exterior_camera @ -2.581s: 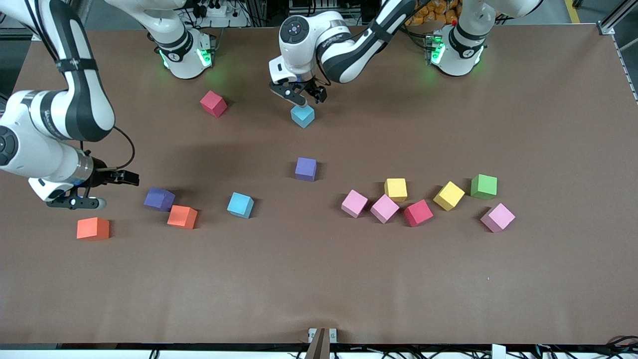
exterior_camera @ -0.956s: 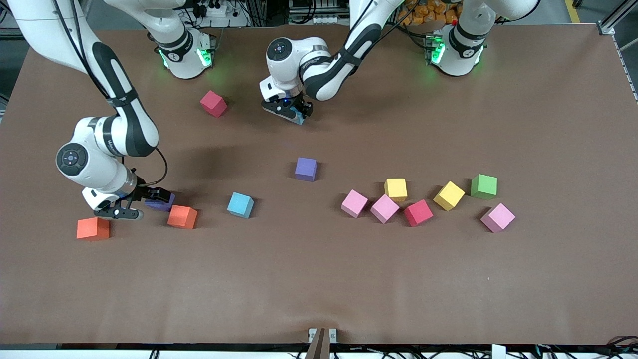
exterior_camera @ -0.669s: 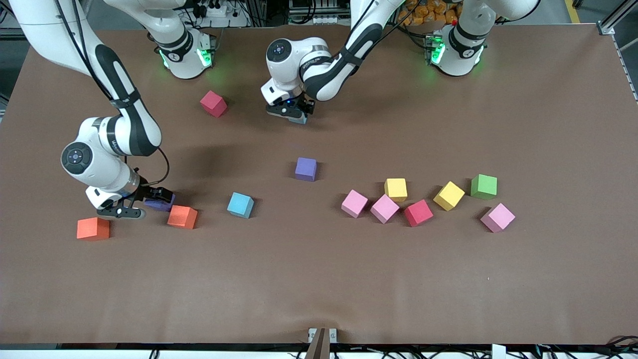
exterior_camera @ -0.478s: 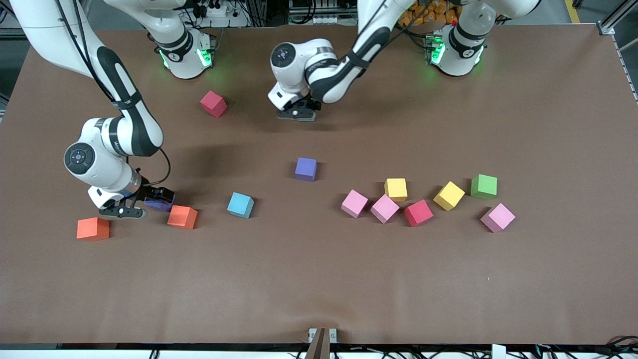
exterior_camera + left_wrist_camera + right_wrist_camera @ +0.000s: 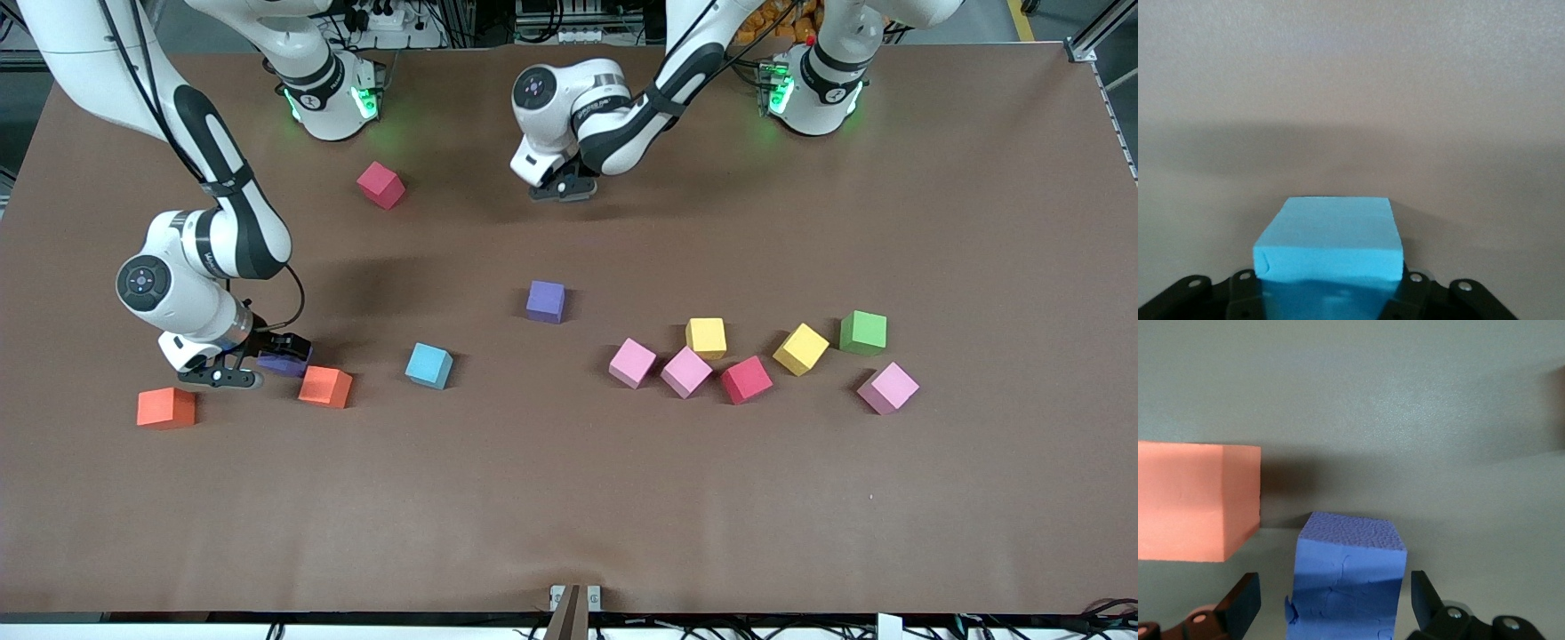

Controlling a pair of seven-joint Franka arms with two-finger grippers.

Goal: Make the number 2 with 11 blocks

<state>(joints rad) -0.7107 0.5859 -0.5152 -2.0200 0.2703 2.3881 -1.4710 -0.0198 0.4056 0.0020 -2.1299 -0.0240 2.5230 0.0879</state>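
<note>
While the left gripper [image 5: 562, 189] is hanging over the table's robot end and the right gripper [image 5: 238, 362] is sitting low by a matte orange cube [image 5: 325, 387], nothing of the number 2 is standing. Left wrist view: its fingers are clamping the small matte blue cube [image 5: 1330, 239], which it should be carrying level. Right wrist view: open jaws are flanking, apart, the small matte purple cube [image 5: 1348, 577] (center before closing).

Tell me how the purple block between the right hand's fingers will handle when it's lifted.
The purple block looks like soft foam: pitted, cracked faces suggest it is light and may dent. Flat sides between the open right hand should grip without rolling. The orange block sits close beside it and might get nudged.
</note>
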